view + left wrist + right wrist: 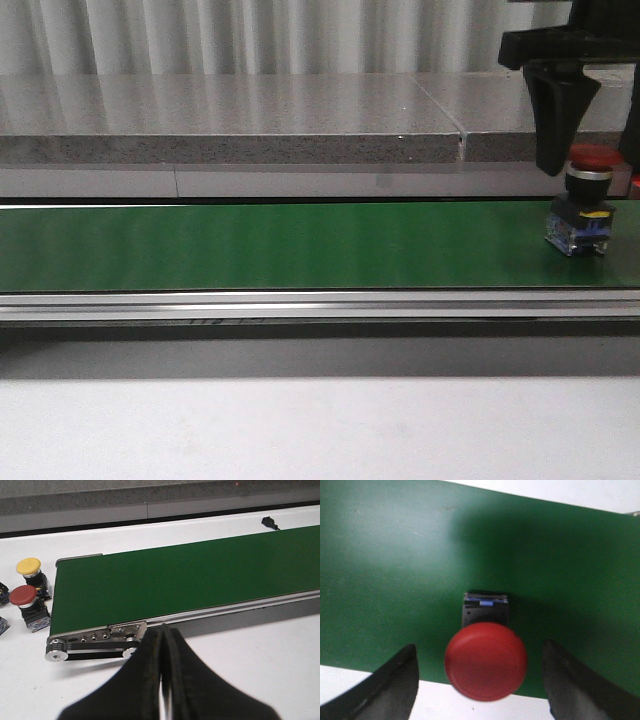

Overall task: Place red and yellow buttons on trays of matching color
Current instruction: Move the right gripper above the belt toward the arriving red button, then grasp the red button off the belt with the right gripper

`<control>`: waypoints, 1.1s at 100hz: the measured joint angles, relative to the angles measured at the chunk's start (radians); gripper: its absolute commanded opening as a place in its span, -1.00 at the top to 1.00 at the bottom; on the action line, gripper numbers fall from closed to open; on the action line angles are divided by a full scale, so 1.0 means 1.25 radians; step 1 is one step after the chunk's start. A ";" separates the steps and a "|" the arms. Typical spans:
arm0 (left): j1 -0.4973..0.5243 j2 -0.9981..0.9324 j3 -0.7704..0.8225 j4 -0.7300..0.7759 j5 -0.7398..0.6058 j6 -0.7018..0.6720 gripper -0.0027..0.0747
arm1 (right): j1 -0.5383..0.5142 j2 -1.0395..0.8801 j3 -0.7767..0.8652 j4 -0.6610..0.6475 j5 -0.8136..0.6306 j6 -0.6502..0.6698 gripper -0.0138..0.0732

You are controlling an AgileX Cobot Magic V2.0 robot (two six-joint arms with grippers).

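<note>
Over at the right end of the green belt [300, 245], the red button [581, 200] is standing upright while the right gripper [477, 680] is hanging wide open around it, gripping nothing. I'd drop straight down, centred, then squeeze under the cap.

Light: even, bright overhead; soft glare on the green conveyor belt [280, 245].
Focus: red button [485, 661] blurred in right wrist view.
</note>
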State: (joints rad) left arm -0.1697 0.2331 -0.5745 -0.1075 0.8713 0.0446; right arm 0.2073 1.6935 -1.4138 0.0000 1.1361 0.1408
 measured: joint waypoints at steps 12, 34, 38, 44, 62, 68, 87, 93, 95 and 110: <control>0.000 0.000 0.000 0.000 0.000 0.000 0.98 | -0.012 0.019 0.000 0.000 0.000 0.000 -0.21; 0.000 0.000 0.000 0.000 0.000 0.000 0.98 | -0.025 0.021 0.000 0.000 -0.003 -0.002 0.20; 0.000 0.000 0.000 0.000 0.000 0.000 0.98 | -0.027 0.021 0.000 0.000 -0.003 -0.002 0.20; 0.000 0.000 0.000 0.000 0.000 0.000 0.98 | -0.031 0.019 0.000 0.000 -0.003 -0.002 0.21; 0.000 0.000 0.000 0.000 0.000 0.000 0.98 | -0.081 -0.029 0.000 0.000 0.006 -0.003 0.21; 0.000 0.000 0.000 0.000 0.000 0.000 0.98 | -0.110 -0.049 -0.005 0.000 0.014 -0.012 0.21; 0.000 0.000 0.000 0.000 0.000 0.000 0.98 | -0.230 -0.071 -0.048 -0.004 0.039 -0.030 0.21; 0.000 0.000 0.000 0.000 0.000 0.000 0.98 | -0.268 -0.071 -0.064 -0.006 0.039 -0.037 0.21; 0.000 0.000 0.000 0.000 0.000 0.000 0.98 | -0.280 -0.071 -0.068 -0.006 0.041 -0.039 0.21; 0.000 0.000 0.000 0.000 0.000 0.000 0.98 | -0.349 -0.069 -0.093 -0.006 0.046 -0.060 0.21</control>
State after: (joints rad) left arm -0.1697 0.2331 -0.5745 -0.1075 0.8713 0.0446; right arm -0.2292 1.6072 -1.5297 -0.0072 1.1932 0.0662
